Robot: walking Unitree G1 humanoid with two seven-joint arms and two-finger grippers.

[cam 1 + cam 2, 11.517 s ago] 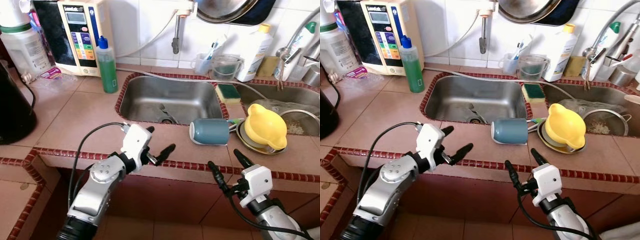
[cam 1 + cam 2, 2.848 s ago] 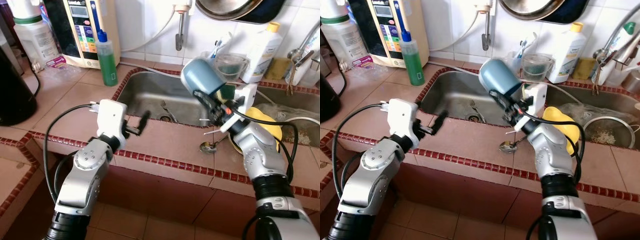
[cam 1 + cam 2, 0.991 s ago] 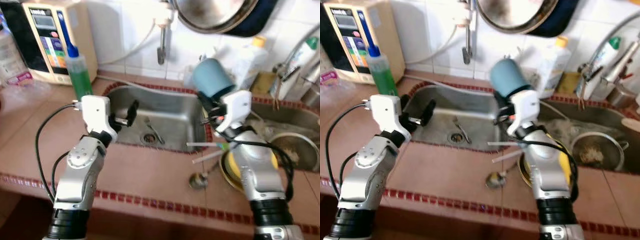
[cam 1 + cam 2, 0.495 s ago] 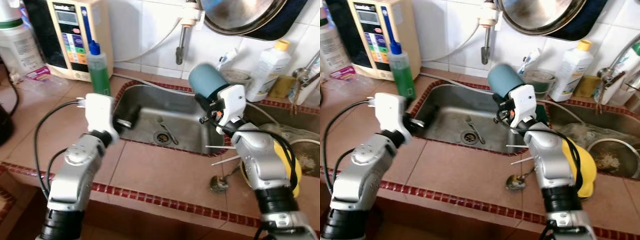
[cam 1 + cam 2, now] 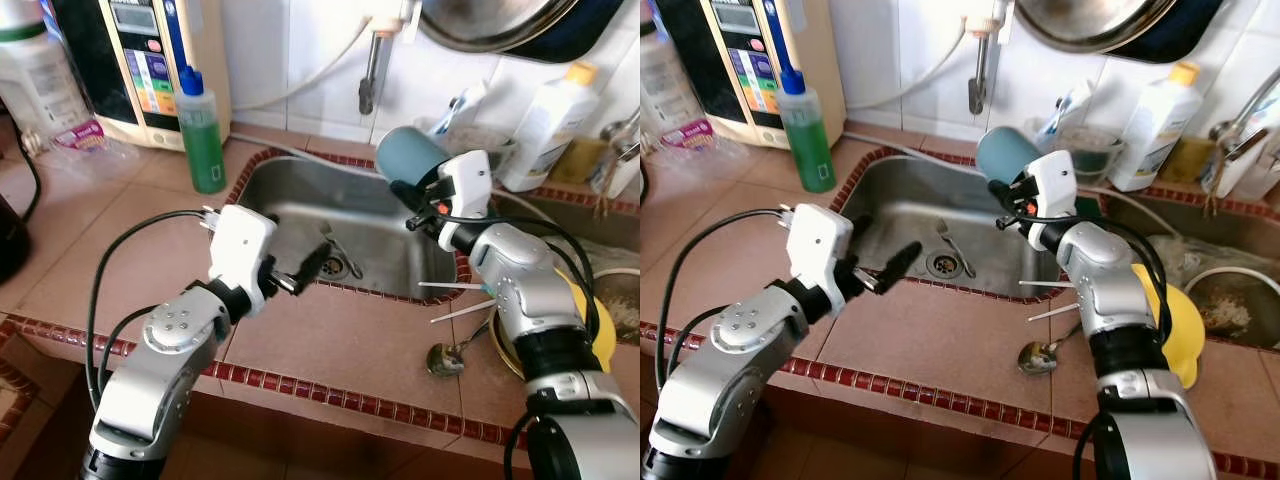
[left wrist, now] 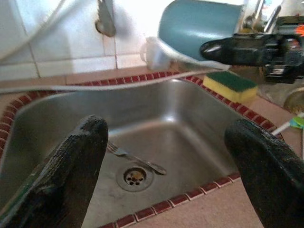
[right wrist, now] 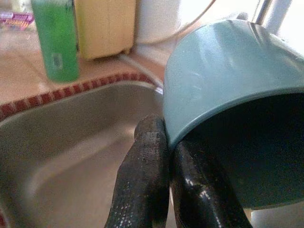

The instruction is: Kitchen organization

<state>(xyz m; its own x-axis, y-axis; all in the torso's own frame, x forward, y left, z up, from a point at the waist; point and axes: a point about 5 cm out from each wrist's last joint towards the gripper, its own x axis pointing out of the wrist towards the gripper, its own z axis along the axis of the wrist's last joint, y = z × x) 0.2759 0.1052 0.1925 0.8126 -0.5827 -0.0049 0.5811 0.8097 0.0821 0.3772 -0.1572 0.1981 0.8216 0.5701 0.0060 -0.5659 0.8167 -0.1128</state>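
Observation:
My right gripper (image 5: 1006, 197) is shut on the rim of a blue cup (image 5: 1002, 155), one finger inside and one outside. It holds the cup tilted above the back right corner of the steel sink (image 5: 290, 190). The right wrist view shows the cup (image 7: 228, 85) close up, with its dark mouth turned toward the camera. My left gripper (image 5: 885, 238) is open with nothing in it, and hovers over the sink's front left rim. A fork (image 5: 335, 245) lies by the drain.
A green soap bottle (image 5: 202, 135) and a water purifier (image 5: 140, 60) stand at the back left. A sponge (image 6: 230, 83) rests on the divider right of the sink. A spoon (image 5: 443, 358), thin sticks and a yellow piece (image 5: 1165, 310) on a plate lie at the right.
The blue cup, once lying on the counter, is now held over the sink and sits slightly lower than half a second ago. My left gripper has shifted from the sink's left rim toward its front.

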